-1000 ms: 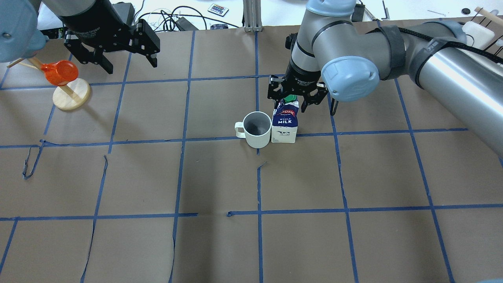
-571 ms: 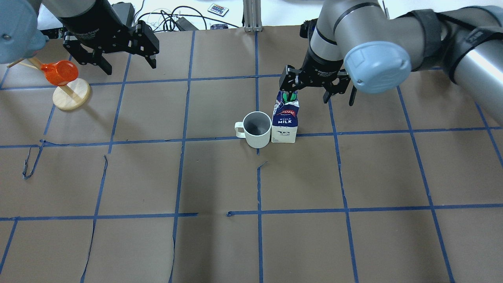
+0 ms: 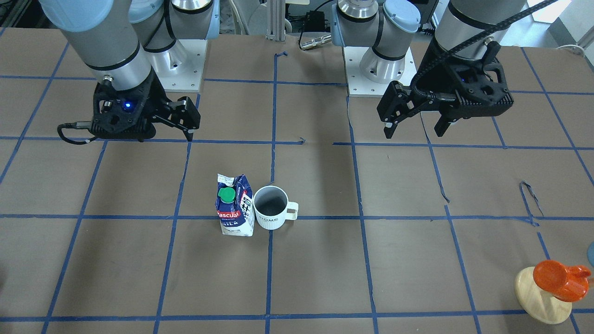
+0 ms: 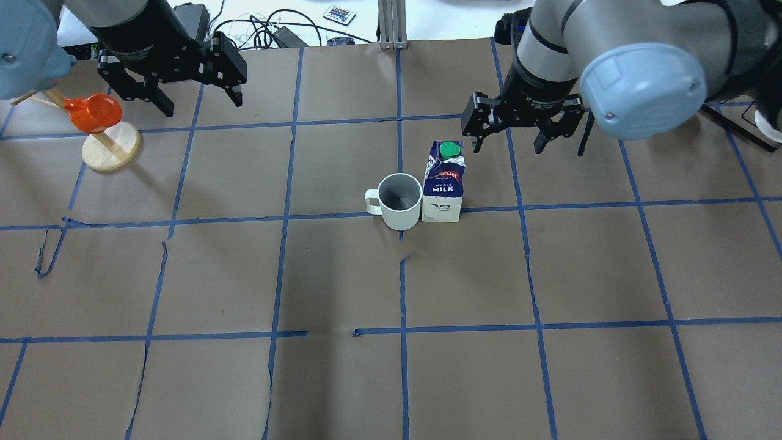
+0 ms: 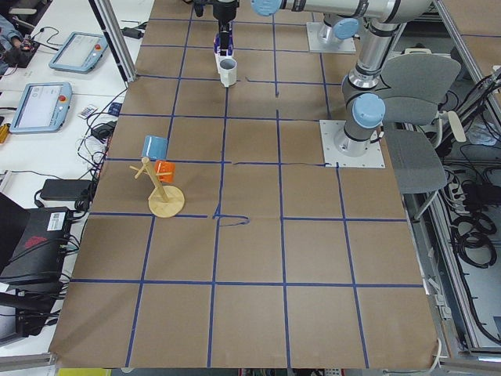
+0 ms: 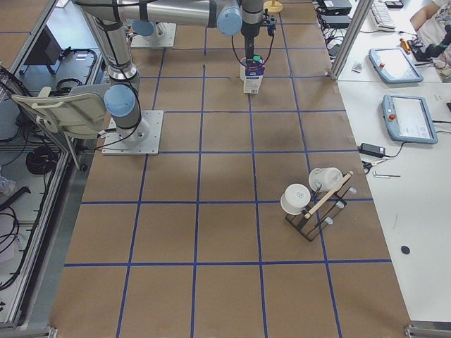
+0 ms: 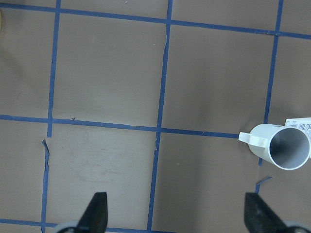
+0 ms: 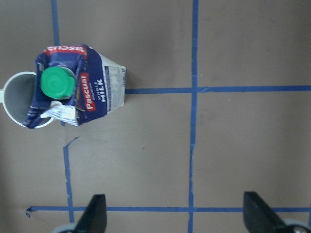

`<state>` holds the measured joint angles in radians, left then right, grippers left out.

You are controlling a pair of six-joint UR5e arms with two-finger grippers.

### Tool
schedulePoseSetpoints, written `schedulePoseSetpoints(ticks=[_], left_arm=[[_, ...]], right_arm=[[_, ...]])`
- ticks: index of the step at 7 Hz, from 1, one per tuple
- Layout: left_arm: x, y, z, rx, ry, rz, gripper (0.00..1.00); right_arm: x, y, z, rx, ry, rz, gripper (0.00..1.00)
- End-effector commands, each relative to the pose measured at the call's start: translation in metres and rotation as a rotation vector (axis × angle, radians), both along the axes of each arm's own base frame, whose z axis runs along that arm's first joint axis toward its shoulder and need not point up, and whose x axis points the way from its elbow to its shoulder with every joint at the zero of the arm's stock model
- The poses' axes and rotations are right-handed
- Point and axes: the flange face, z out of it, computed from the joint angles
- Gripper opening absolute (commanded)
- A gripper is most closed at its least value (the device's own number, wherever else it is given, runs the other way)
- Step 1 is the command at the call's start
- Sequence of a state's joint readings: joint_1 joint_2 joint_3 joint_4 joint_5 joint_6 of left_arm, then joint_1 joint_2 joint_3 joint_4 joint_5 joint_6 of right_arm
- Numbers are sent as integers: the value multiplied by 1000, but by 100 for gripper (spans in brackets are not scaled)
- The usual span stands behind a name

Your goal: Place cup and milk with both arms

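White ceramic mug (image 4: 400, 201) and dark-blue-and-white gable-top milk carton (image 4: 444, 183) upright, touching side by side on brown blue-taped surface (image 4: 342, 275), black two-finger right tool (image 4: 507, 145) spread wide, empty, raised near carton, left tool (image 4: 201, 102) likewise released, well apart near orange cup on wooden stand (image 4: 98, 116)

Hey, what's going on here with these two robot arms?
Nothing is being held at this moment. The cup and the milk stand upright right next to each other near the middle of the table, with the cup's handle pointing away from the carton. The right gripper hangs open and empty, raised and off to the milk's right. The left gripper is also open and empty, far off near an orange cup on a wooden stand. Both items look placed.
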<state>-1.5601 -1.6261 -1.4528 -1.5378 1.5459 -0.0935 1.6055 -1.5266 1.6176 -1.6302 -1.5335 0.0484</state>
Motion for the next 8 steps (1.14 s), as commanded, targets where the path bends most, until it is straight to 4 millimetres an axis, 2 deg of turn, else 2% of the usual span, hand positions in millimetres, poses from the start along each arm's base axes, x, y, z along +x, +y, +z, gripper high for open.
schedulePoseSetpoints(ticks=[1, 8], left_arm=[[0, 1, -2, 5, -2, 2, 100], [0, 10, 6, 15, -3, 16, 100]], right_arm=[[-24, 9, 14, 2, 31, 16, 100], [-29, 13, 18, 3, 60, 19, 100]])
